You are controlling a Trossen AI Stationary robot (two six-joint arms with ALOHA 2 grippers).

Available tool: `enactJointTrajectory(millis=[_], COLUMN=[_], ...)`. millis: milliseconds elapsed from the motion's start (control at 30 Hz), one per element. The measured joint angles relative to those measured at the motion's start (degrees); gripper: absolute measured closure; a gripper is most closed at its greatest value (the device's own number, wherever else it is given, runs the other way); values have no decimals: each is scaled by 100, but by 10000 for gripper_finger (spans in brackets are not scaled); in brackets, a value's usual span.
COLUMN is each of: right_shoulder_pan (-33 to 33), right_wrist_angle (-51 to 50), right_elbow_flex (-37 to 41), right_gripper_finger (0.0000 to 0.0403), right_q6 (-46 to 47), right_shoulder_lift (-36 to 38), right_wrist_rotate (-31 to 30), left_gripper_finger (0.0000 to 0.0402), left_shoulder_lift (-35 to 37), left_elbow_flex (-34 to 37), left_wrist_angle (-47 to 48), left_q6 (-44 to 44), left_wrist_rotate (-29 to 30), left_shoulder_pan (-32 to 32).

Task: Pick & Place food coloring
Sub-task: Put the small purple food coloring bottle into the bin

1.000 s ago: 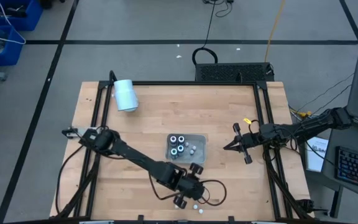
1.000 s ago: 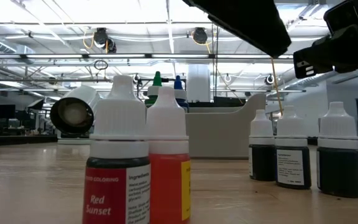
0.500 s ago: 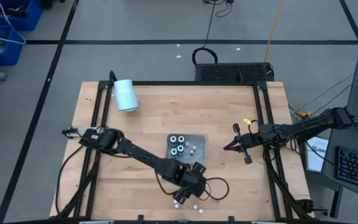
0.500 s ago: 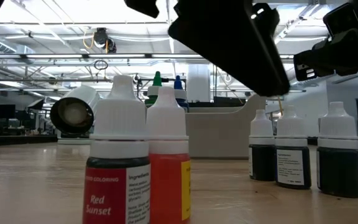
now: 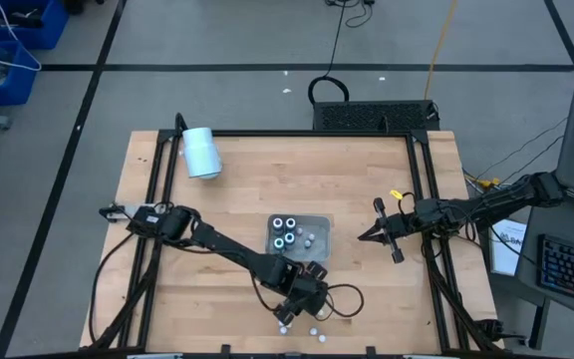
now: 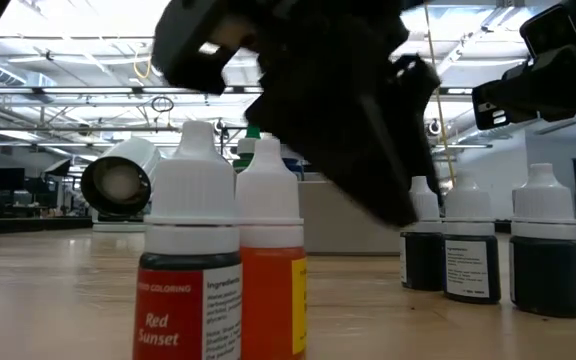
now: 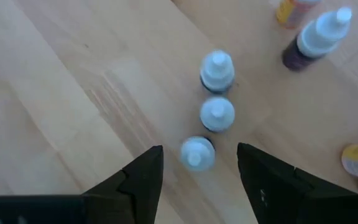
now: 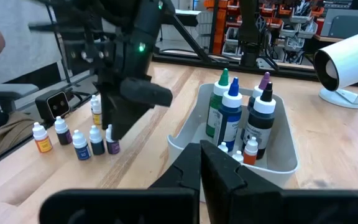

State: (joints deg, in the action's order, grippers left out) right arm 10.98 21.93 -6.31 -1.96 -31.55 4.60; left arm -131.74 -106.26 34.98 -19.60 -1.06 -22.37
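1. Left gripper (image 5: 289, 317) hangs over small bottles (image 7: 217, 114) at table's (image 5: 237, 179) front edge, fingers (image 7: 143, 176) wide, nothing held.
2. Tray (image 5: 320, 227) mid-table w/ more bottles.
3. Right gripper (image 5: 363, 236) right of tray, fingers closed, empty.

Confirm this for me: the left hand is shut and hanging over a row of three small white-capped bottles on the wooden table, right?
Not quite. The left wrist view shows the left hand open, its fingers spread either side of the nearest of the three small white-capped bottles on the wooden table.
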Motion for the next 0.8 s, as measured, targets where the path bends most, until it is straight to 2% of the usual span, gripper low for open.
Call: enactJointTrajectory(millis=[267, 800], right_shoulder_pan=[0, 0], right_wrist_angle=[2, -8], right_elbow_flex=[0, 0], right_gripper_finger=[403, 403], right_q6=[-11, -24], right_shoulder_lift=[0, 0], right_wrist_rotate=[0, 0], left_gripper_finger=[208, 279], left_shoulder_lift=[10, 10], left_elbow_flex=[31, 33], left_wrist_angle=[-159, -141], left_q6=[-81, -109], left_wrist_rotate=[-24, -50], left_shoulder_pan=[9, 15])
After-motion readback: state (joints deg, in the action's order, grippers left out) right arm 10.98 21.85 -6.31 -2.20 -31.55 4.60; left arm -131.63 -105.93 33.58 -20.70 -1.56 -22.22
